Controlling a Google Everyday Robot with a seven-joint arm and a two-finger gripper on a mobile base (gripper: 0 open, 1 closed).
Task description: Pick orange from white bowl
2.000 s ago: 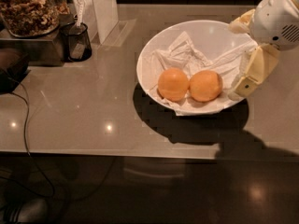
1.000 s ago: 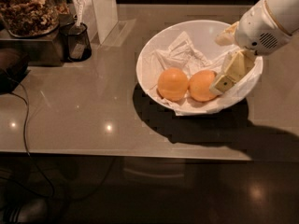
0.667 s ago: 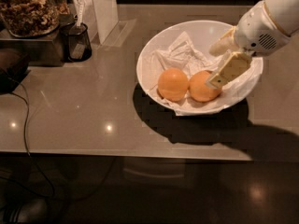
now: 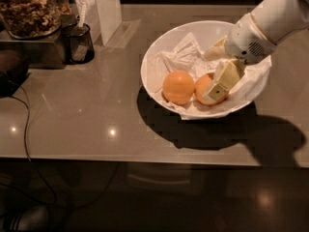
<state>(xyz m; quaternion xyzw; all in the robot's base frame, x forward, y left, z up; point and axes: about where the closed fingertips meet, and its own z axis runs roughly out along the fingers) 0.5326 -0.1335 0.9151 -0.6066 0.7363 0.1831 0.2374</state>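
**Open gripper over the orange in the white bowl**

The orange [image 4: 202, 87] is firm, round and smooth-skinned, with some weight to it. I judge it will roll or slip out of a shallow pinch. It will also bruise under hard pressure, but it will not crush easily. The best hold is across its widest part, one finger on each side, low enough that the pads close past the bulge.

It lies in the front part of the white bowl [image 4: 166, 40] on crumpled paper [image 4: 181, 57]. The paper is soft and may shift or bunch under a finger. A second orange [image 4: 178, 87] touches it, or nearly so, on the side toward the bowl's left wall, so there is little room for a finger between them.

The gripper [image 4: 211, 75] is inside the bowl, right at the orange, with its jaws spread apart and gripping nothing. The near finger overlaps the fruit's outer side. The far finger lies over the paper toward the bowl's back wall. I cannot tell whether either one touches the skin.

The arm [image 4: 275, 18] reaches in over the bowl's rim.

Two seconds ago the gripper was out at that rim, clear of the fruit. It has since come down and inward. Both fruits lie where they were.

The bowl sits on a counter [image 4: 96, 100], with a jar [image 4: 29, 8] and a mesh cup [image 4: 79, 42] well apart from it.
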